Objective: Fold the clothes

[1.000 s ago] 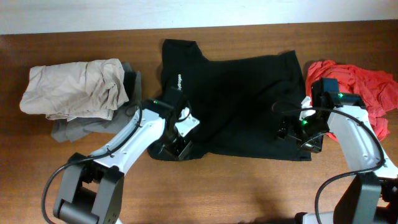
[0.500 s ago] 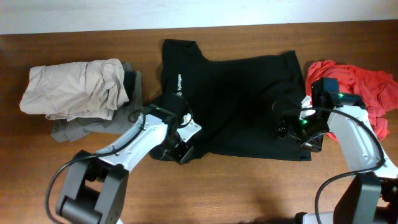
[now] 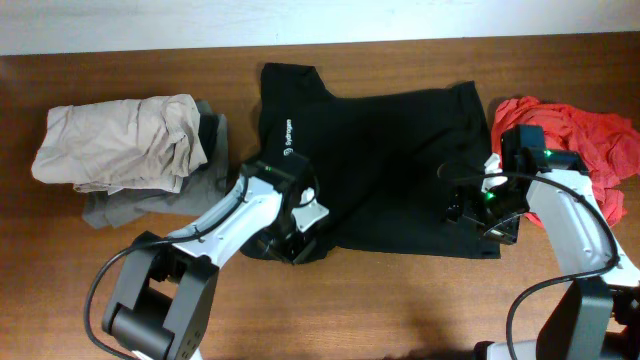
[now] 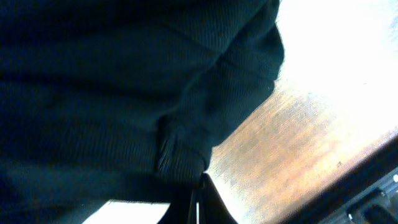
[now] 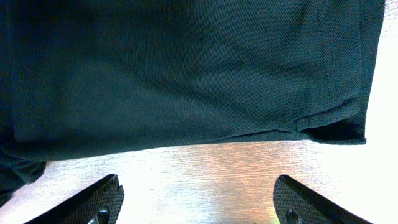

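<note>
A black T-shirt lies spread flat across the middle of the table, its hem toward the right. My left gripper is at the shirt's front left corner. In the left wrist view its fingers are pressed together and the black T-shirt fabric puckers right at their tips. My right gripper is at the front right corner and open. In the right wrist view its fingertips stand wide apart over bare wood, just short of the black T-shirt edge, with nothing between them.
A crumpled beige garment sits on a grey one at the left. A red garment lies bunched at the right, close behind my right arm. Brown table wood shows along the front.
My left gripper has closed on the shirt's front left corner and its arm has shifted slightly to the right. The right arm has not moved.
</note>
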Available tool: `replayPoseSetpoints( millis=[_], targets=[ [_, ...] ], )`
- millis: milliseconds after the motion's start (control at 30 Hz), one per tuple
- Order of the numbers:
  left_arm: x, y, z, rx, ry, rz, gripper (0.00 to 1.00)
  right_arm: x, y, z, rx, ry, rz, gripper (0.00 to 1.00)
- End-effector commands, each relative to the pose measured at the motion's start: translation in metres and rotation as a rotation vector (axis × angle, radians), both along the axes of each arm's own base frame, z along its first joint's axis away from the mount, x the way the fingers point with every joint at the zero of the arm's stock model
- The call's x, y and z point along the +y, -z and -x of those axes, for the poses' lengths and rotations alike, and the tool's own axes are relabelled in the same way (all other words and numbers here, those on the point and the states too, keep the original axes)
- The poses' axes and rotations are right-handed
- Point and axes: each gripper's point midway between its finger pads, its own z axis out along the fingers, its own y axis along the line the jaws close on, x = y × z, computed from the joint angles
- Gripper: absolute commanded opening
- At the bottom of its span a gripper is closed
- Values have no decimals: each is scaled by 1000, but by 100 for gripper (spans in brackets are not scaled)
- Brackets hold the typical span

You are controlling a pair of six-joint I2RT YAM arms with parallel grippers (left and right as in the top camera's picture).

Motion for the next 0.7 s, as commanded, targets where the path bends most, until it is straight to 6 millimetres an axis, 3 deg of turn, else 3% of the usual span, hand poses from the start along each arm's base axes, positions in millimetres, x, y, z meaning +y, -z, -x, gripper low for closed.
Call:
replayPoseSetpoints(
  millis=[0, 133, 267, 467, 667],
  targets=[
    [-2, -23, -29, -98, 14, -34, 2, 1, -4, 0, -18, 0, 5, 82],
    [-15, -50, -52, -174, 31, 9, 2, 1, -4, -1, -22, 0, 6, 82],
    [-20, -61, -74, -267, 35, 15, 3, 1, -4, -1, -22, 0, 6, 82],
    [-30, -55, -90, -321, 51, 46, 2, 1, -4, -2, -24, 1, 6, 82],
    [-38, -34, -92, -283, 82, 58, 3, 1, -4, -2, -24, 1, 6, 82]
  ],
)
